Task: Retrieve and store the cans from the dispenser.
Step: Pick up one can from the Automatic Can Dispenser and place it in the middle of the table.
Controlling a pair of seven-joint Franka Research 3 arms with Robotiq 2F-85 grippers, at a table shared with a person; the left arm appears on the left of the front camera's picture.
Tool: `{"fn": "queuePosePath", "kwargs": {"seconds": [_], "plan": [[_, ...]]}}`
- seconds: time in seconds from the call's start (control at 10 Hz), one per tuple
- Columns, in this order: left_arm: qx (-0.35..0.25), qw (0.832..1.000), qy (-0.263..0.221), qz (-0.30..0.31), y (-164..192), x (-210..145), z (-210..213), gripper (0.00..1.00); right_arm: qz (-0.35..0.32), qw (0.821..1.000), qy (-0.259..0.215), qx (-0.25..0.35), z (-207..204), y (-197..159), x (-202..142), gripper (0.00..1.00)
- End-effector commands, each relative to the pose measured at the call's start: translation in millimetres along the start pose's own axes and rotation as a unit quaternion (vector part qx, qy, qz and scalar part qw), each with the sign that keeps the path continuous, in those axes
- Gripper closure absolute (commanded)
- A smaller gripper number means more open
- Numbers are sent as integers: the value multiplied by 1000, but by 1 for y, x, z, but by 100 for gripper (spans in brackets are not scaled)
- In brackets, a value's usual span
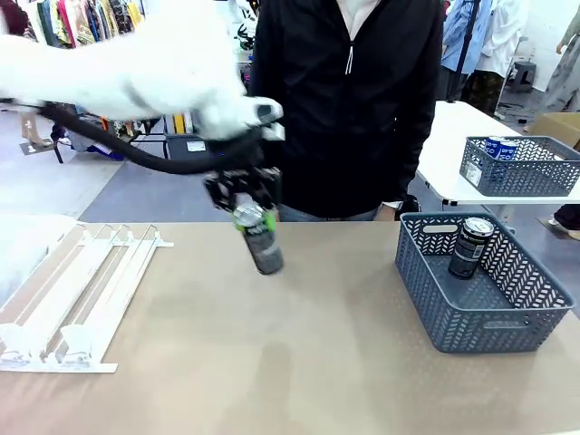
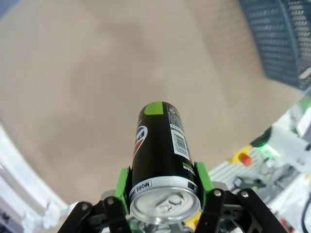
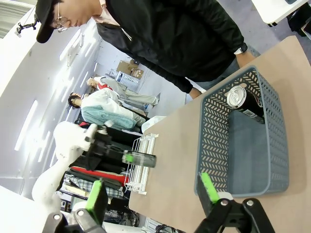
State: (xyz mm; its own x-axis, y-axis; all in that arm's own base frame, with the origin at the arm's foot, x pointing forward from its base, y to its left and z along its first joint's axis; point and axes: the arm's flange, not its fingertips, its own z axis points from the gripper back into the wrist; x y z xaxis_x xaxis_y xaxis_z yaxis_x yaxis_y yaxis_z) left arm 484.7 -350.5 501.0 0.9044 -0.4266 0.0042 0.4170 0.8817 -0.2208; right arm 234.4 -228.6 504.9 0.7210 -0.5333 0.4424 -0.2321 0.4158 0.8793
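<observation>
My left gripper [image 1: 245,210] hangs above the middle of the table, shut on the top end of a dark can [image 1: 265,249] with green print that tilts down to the right. In the left wrist view the green pads [image 2: 123,187] clamp this can [image 2: 158,145] just below its silver top. The white wire dispenser [image 1: 77,294] lies at the table's left. A second dark can [image 1: 471,245] stands upright in the grey basket [image 1: 507,331] at the right. My right gripper [image 3: 153,191] is open and holds nothing, back from the basket [image 3: 214,141] and its can [image 3: 245,102].
A person in a black jacket [image 1: 349,100] stands at the far edge, behind the held can. On another table at the back right, a second grey basket [image 1: 521,172] holds blue cans [image 1: 498,147]. Bare tabletop lies between the dispenser and the basket.
</observation>
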Motion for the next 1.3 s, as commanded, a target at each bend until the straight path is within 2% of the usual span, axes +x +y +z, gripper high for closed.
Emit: {"fn": "queuePosePath", "kwargs": {"seconds": [0.0,0.3,0.7,1.0,1.1,1.2], "plan": [[81,996,27,-23,-29,35,-25,100,11,1000,-10,9,-2,1,3,0],[131,990,57,-12,-36,44,-66,100,11,1000,-10,9,-2,1,3,0],[119,989,87,-20,-36,50,-74,100,11,1000,-10,9,-2,1,3,0],[120,988,89,-24,-36,49,-75,100,11,1000,-10,9,-2,1,3,0],[121,988,88,-24,-36,51,-75,94,11,1000,-10,9,-2,1,3,0],[121,988,91,-24,-37,50,-75,46,11,1000,-10,9,-2,1,3,0]]}}
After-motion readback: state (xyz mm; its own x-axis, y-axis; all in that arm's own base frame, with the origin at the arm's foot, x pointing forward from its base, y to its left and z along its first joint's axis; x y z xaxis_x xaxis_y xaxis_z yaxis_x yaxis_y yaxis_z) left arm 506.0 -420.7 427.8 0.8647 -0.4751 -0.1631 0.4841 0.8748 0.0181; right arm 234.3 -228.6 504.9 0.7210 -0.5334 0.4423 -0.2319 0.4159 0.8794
